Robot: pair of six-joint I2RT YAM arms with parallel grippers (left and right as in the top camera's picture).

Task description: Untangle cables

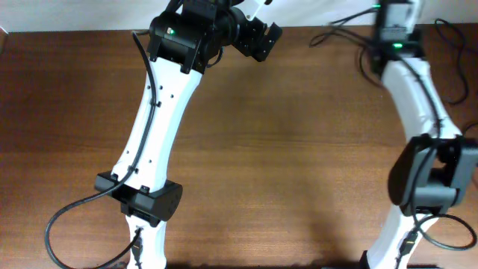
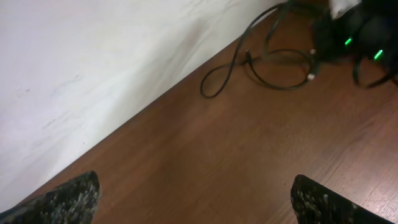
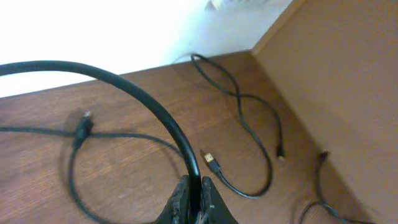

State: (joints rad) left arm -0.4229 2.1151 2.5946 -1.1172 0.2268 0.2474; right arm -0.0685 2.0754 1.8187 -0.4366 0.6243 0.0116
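Several thin black cables lie at the table's far right edge. My right gripper (image 3: 194, 183) is shut on one cable (image 3: 143, 93), which arcs up and away to the left from between its jaws. Below it a loose cable (image 3: 249, 121) curls across the wood and ends in a gold-tipped plug (image 3: 212, 162). Another cable (image 3: 79, 132) loops at the left. My left gripper (image 2: 196, 182) hovers open over bare wood, nothing between its speckled fingers (image 2: 68, 199). From that wrist the cable loops (image 2: 273, 62) lie ahead to the upper right. In the overhead view the left gripper (image 1: 258, 37) is at top centre.
A white wall (image 2: 93, 62) runs along the table's far edge. A brown panel (image 3: 336, 74) stands to the right of the cables. The right arm's head with green lights (image 2: 364, 31) sits over the loops. A thick black cord (image 1: 67, 213) curves from the left arm's base.
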